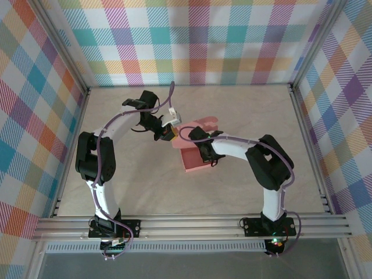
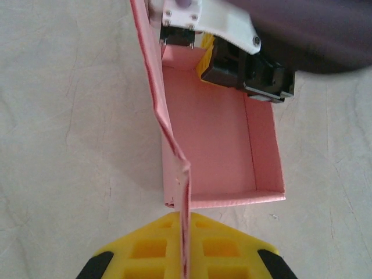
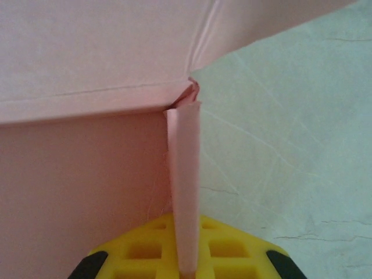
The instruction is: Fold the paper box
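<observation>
A half-folded pink paper box (image 1: 196,160) sat on the table (image 1: 145,189), the left gripper (image 2: 186,258) clamped on the raised lid's edge and the right gripper (image 3: 187,261) pinching an upright wall.

Salmon-pink paper box (image 1: 196,160), pale marbled table (image 1: 145,192), rainbow plaid walls (image 1: 203,40)
</observation>
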